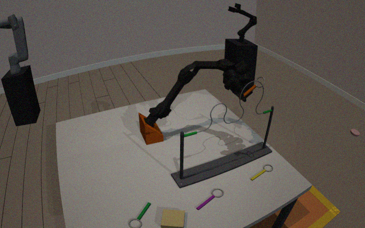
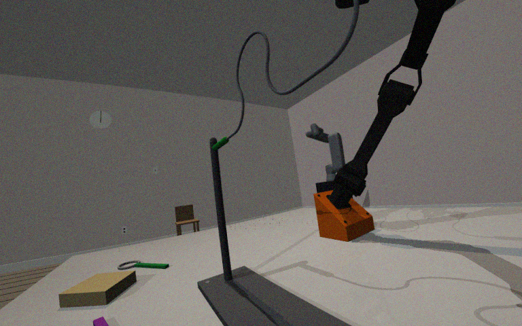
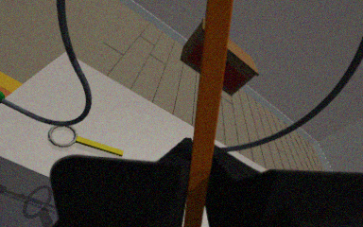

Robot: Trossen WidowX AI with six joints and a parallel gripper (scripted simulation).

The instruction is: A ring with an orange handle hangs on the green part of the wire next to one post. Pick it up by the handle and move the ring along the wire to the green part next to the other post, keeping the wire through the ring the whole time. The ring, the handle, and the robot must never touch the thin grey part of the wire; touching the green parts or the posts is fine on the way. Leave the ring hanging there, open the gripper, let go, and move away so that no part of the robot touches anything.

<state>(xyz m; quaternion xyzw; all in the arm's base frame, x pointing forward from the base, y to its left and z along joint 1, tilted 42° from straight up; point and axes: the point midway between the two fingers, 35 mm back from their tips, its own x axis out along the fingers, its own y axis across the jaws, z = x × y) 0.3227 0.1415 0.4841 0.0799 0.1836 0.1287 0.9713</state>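
My gripper is shut on the orange handle, high above the table. The ring is at the handle's upper end, around the grey wire at the top of its tallest bend, nearer the far post, as far as the top view shows. Whether ring and wire touch is too small to tell. One green part joins the near post; the other green part joins the far post. The ring is outside the wrist view.
The posts stand on a dark base. On the table lie a yellow-handled ring, a purple-handled ring, a green-handled ring and a tan block. The wire's tall bend passes close to the gripper.
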